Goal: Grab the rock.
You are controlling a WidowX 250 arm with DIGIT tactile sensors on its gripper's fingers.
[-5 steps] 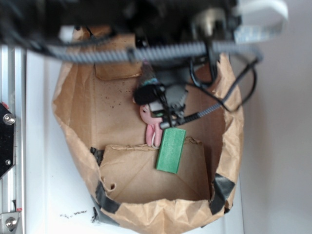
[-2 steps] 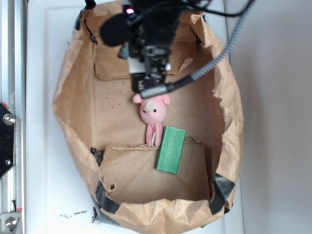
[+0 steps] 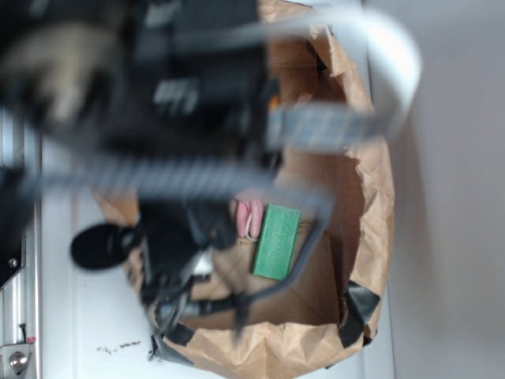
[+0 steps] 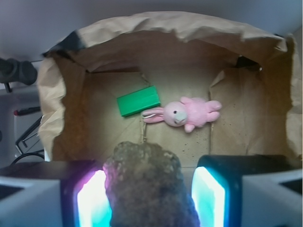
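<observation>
1. The gripper [image 4: 147,198] is closed on the rock [image 4: 147,184], one finger [image 4: 90,198] on each side (lit blue).
2. It hangs above the brown paper bag [image 4: 52,94].
3. Far below lie the green block [image 4: 138,100] and pink bunny [image 4: 187,112], touching.

Crumpled brown paper bag [image 3: 371,197] sitting open on white tabletop [image 3: 87,316], black tape [image 3: 359,304] patching bag's near corners. Pale grey wall [image 3: 450,189] running along bag's right side. Silver metal rail [image 3: 16,332] with bolts standing left of bag. Small dark specks lying on tabletop just below bag's left corner. Soft, even light falling over bag; interior showing warm tan.
</observation>
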